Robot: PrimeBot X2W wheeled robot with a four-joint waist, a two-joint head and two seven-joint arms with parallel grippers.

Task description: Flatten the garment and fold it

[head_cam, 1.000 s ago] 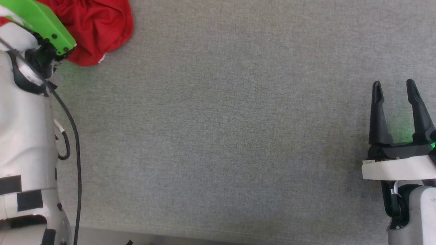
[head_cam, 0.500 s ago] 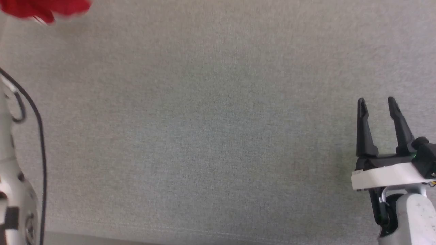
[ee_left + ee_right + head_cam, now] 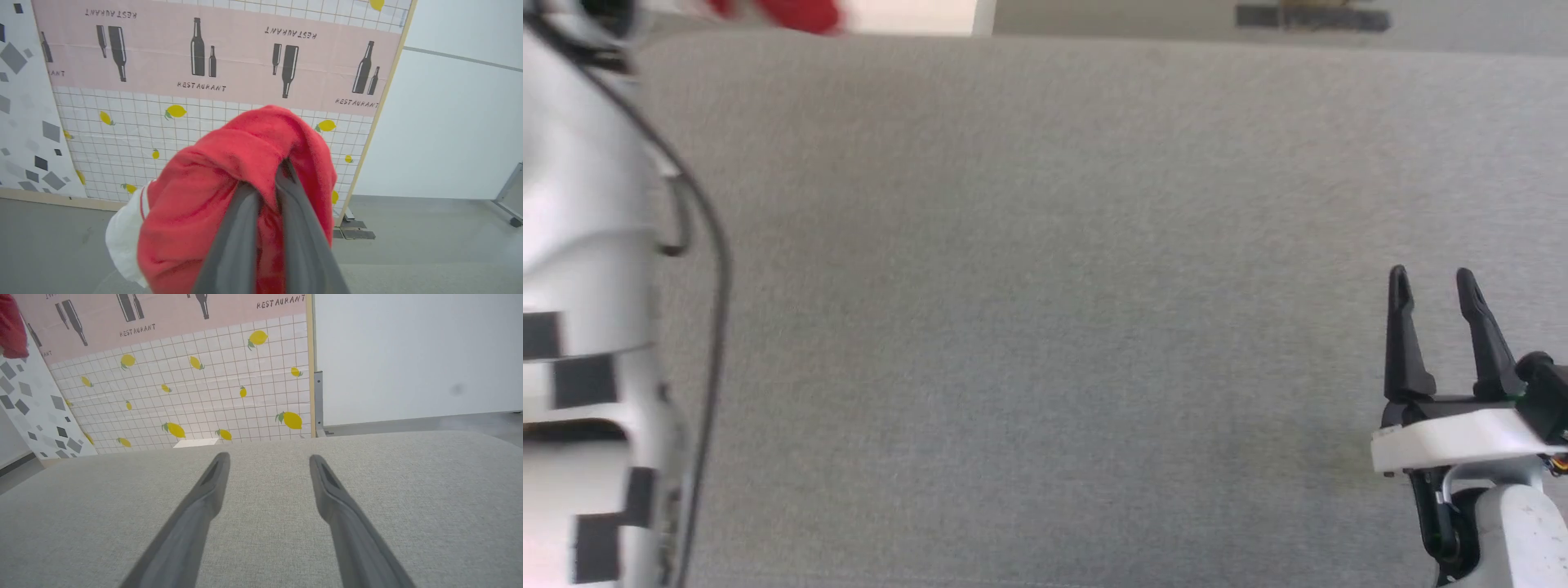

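The grey cloth-covered surface (image 3: 1045, 327) stretches wide in front of me, with a patterned backdrop panel (image 3: 184, 388) standing beyond its far edge. The garment (image 3: 229, 175) is up off the surface, bunched in the air at the top left of my head view. It hangs from the left gripper (image 3: 267, 181), whose jaws are pinched nearly together on a thick fold of red cloth (some white lining and striped trim shows at one side). It is soft, light and limp, so it will drape and crumple rather than keep a shape. The pinch looks to be mid-body, though the bundle hides exactly where; shoulder straps or hem corners would make better holds. The right gripper (image 3: 1432, 282) hovers low over the surface, jaws spread wide and empty.
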